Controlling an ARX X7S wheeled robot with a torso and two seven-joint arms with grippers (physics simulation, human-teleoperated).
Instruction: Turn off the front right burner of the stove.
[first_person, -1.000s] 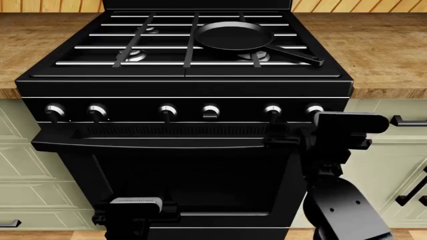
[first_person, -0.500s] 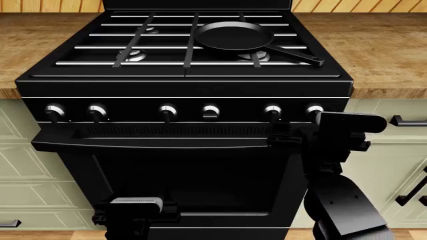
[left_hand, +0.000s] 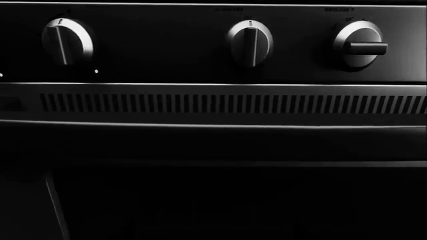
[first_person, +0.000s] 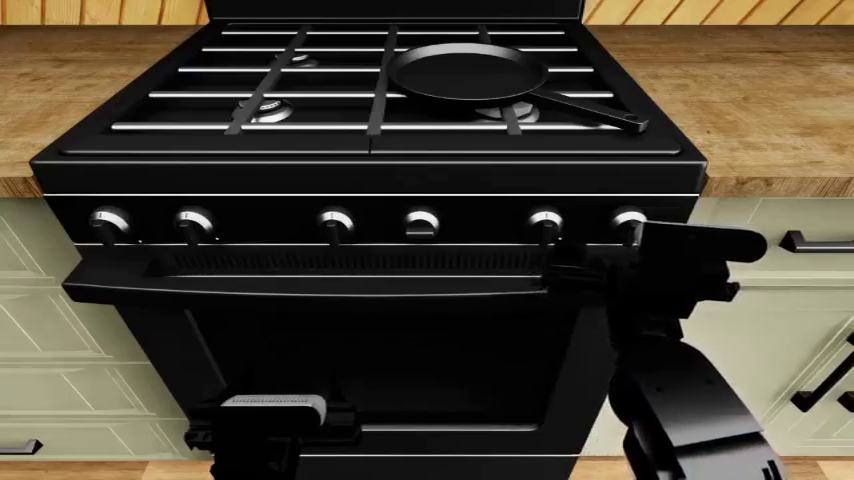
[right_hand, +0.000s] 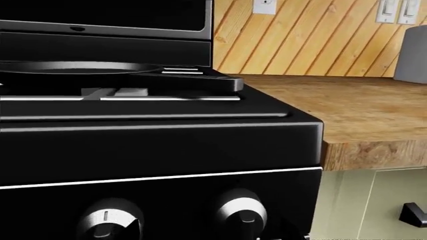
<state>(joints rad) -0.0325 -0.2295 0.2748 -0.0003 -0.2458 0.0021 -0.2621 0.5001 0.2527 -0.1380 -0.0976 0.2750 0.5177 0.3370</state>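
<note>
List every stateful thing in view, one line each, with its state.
stove: oven door shut.
front right burner: no flame visible, frying pan handle over it.
frying pan: empty, on the rear right grate.
fourth knob from the left: turned sideways.
right gripper: near the rightmost knobs, jaws hidden.
left gripper: low, jaws hidden.

The stove (first_person: 374, 170) is being viewed from above its front edge by the head camera. Its knob row is being framed close up by both wrist cameras, the right nearest the right corner.

A wooden counter (first_person: 781, 95) runs on both sides, with pale green cabinets (first_person: 781, 330) below. Diagonal wood planks (right_hand: 313, 40) line the wall, bearing white switches (right_hand: 393, 11).
</note>
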